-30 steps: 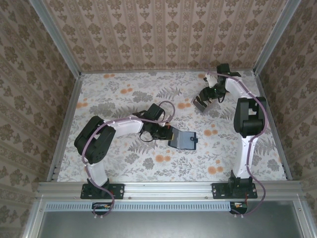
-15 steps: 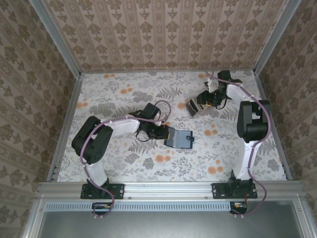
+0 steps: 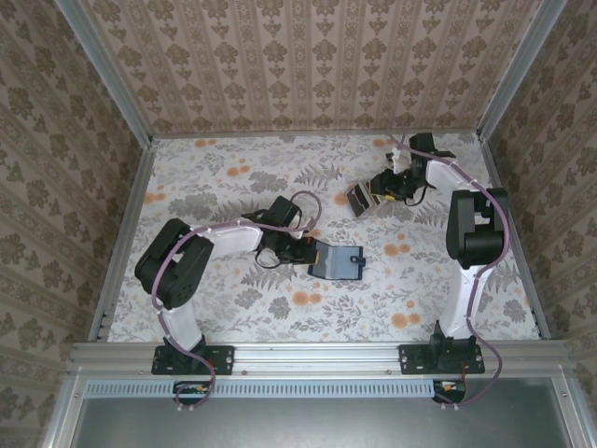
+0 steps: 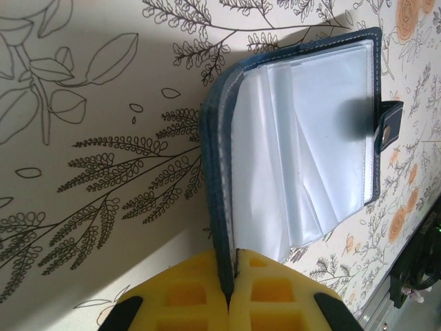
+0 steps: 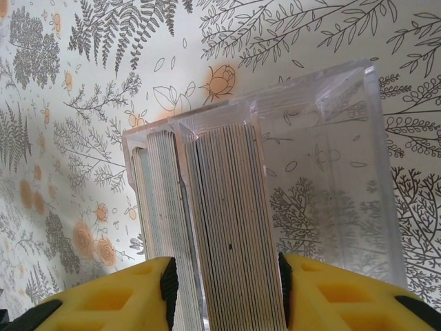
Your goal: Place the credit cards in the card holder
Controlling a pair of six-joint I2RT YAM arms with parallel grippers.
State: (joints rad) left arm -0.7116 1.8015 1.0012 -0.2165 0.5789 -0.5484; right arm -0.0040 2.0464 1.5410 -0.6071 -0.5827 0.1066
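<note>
Right claw (image 5: 224,276), part open around the upright stack of credit cards (image 5: 234,207) in a clear case (image 5: 344,172), at the tabletop's (image 3: 215,177) far right; the open card holder (image 3: 338,262) lies well apart, near-left, its edge pinched by the left claw (image 4: 232,276).

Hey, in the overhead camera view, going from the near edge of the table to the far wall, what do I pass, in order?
Aluminium rail → card holder → clear case of credit cards → patterned back wall.
</note>
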